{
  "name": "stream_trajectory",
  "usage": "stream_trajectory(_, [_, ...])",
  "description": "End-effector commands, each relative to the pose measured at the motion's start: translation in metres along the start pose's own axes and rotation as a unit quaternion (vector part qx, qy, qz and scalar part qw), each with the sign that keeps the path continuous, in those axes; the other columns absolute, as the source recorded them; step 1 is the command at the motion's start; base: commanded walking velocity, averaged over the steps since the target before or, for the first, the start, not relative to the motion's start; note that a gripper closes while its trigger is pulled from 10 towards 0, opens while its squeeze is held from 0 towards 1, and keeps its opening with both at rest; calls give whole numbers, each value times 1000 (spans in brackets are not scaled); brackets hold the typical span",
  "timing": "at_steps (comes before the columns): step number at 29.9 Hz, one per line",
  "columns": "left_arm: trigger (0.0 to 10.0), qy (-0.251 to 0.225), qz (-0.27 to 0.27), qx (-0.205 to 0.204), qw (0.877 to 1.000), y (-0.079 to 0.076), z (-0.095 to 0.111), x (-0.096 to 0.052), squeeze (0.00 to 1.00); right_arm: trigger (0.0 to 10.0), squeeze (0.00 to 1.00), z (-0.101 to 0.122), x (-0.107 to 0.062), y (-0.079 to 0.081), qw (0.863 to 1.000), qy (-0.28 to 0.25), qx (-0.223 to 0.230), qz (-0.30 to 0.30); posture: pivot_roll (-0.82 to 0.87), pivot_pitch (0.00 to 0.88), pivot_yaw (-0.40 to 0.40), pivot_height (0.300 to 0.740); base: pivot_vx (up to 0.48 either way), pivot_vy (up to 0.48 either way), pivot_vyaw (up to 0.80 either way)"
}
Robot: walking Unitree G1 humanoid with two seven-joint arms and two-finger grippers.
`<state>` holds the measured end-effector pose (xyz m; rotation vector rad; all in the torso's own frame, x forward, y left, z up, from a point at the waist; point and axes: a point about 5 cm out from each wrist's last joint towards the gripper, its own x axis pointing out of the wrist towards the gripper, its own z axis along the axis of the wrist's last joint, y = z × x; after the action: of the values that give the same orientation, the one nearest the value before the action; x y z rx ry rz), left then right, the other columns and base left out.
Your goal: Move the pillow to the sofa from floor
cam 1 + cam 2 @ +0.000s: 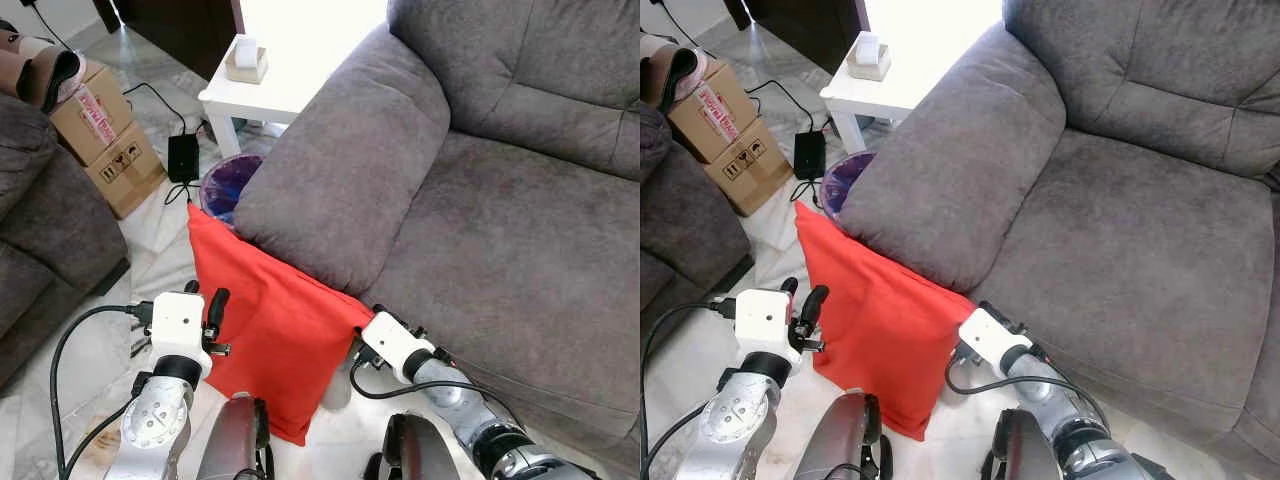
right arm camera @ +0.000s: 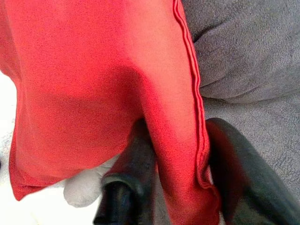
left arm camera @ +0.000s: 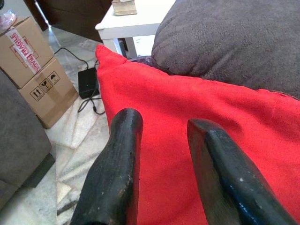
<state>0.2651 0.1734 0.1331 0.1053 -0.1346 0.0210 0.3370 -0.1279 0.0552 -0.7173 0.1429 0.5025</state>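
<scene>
A red pillow stands on the floor, leaning against the armrest of the grey sofa. My left gripper is open at the pillow's left edge, its black fingers just in front of the red fabric. My right gripper is at the pillow's right edge, low down by the sofa's front. It is shut on the pillow, with the seamed edge pinched between its two fingers. The right wrist shows beside the pillow, and the fingertips are hidden behind the fabric in the eye views.
A purple-lined bin sits behind the pillow, beside a white side table holding a small box. A black adapter and cables lie on the tiles. Cardboard boxes and another grey sofa stand left; brown and pink items lie on top of the boxes.
</scene>
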Motion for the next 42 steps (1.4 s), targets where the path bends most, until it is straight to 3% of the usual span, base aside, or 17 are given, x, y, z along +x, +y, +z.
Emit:
stream_trajectory(1, [10000, 19, -6, -2, 1000, -1, -6, -3, 0, 0, 0, -5, -2, 8, 1000, 11, 3, 14, 178, 330, 26, 618, 0, 0, 0])
stream_trajectory(5, [10000, 16, -17, 0, 1000, -6, -5, -3, 0, 0, 0, -7, -2, 17, 998, 22, -36, 41, 179, 324, 24, 618, 0, 0, 0])
stream_trajectory(19, [10000, 6, -20, 5, 1000, -8, -3, 4, 0, 0, 0, -3, 1, 18, 998, 23, -37, 39, 171, 294, 17, 618, 0, 0, 0])
stream_trajectory(26, [10000, 3, -20, 3, 1000, -11, -4, 8, 0, 0, 0, 1, 3, 13, 999, 19, -10, 32, 161, 261, 10, 618, 0, 0, 0])
stream_trajectory(33, [10000, 15, -15, 0, 1000, -9, -14, 7, 0, 0, 0, -2, 2, 14, 992, 18, 123, 2, 152, 219, -2, 618, 0, 0, 0])
stream_trajectory(35, [10000, 30, -13, 7, 999, -7, -24, 4, 0, 0, 0, -2, 1, 11, 971, 6, 237, -30, 131, 187, -4, 618, 0, 0, 0])
stream_trajectory(36, [10000, 39, -11, 10, 999, -4, -30, 3, 0, 0, 0, -6, -1, 9, 942, -2, 332, -56, 114, 175, -3, 618, 0, 0, 0])
stream_trajectory(38, [10000, 43, -10, 11, 999, -3, -32, 2, 0, 0, 0, -8, -2, 9, 927, -5, 370, -66, 110, 171, -1, 618, 0, 0, 0])
stream_trajectory(39, [10000, 50, -11, 15, 999, -2, -37, 2, 0, 0, 0, -11, -4, 10, 899, -15, 433, -72, 93, 161, 6, 618, 0, 0, 0])
stream_trajectory(42, [10000, 56, -12, 17, 998, 0, -42, 2, 0, 0, 0, -13, -7, 13, 884, -27, 460, -76, 75, 151, 21, 618, 0, 0, 0])
